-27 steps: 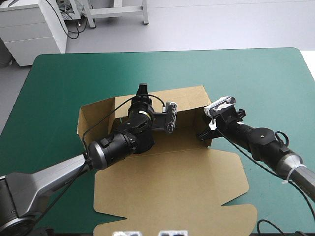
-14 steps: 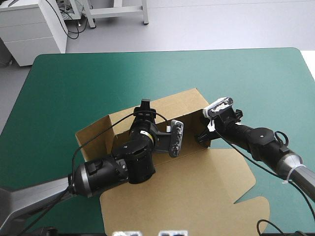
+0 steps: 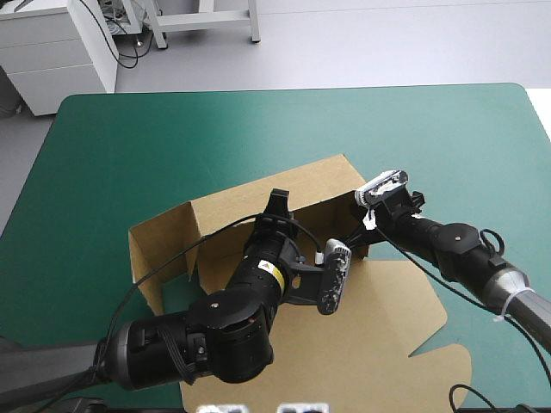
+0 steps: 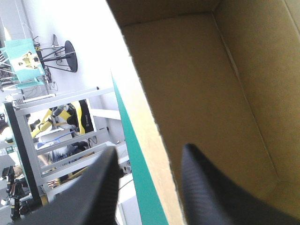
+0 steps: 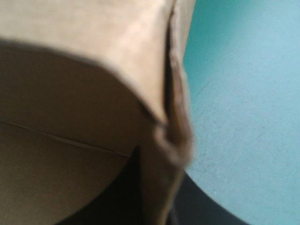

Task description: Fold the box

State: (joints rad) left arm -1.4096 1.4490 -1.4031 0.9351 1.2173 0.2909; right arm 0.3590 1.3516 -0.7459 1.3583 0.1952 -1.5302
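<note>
Brown cut-board box point(image 3: 258, 206), walls part-raised; left claw point(image 4: 150, 151) half open above it; right claw point(image 3: 355, 234) pinching its right corner; likely risk: unheld far wall may spring flat, pinched corner may crease

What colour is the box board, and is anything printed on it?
Plain brown, with no print visible on the box; the high view shows it best.

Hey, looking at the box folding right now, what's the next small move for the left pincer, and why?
Probably shut the left pincer on the far wall of the box. Its fingers stand apart, both above the box and clear of that wall's rim, so it has no grip there yet, while the right pincer is shut on the box's right corner.
</note>
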